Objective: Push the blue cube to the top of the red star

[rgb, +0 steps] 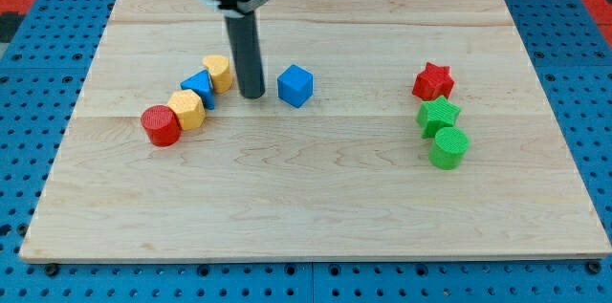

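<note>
The blue cube (295, 85) sits on the wooden board (316, 198) a little left of centre, in the upper half. The red star (433, 81) lies far to the view's right of it, at about the same height. My tip (251, 95) stands on the board just to the left of the blue cube, with a small gap between them. The dark rod rises from it to the arm's end at the view's top.
Left of my tip lies a diagonal row: a yellow block (219, 72), a blue triangle (199, 86), a yellow hexagon (186, 109) and a red cylinder (161, 125). Below the red star sit a green star (438, 115) and a green cylinder (448, 147).
</note>
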Motion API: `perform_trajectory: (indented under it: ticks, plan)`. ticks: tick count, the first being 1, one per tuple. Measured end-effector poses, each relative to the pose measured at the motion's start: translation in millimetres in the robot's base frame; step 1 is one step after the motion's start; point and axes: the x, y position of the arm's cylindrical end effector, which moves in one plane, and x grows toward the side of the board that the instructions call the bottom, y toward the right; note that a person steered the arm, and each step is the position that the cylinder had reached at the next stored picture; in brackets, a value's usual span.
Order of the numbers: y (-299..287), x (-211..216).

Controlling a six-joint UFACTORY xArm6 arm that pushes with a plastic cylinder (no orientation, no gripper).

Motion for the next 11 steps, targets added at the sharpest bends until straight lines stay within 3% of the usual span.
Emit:
perform_trajectory:
  ticks: [1, 2, 3, 4, 6, 8, 11]
  plan:
    - [34.1, -28.7]
    - [-22.4, -26.0]
    - [-22.2, 11.2]
    - [16.0, 20.8]
    - [125.2, -34.8]
    - [115.2, -59.6]
    - [162.1, -59.6]
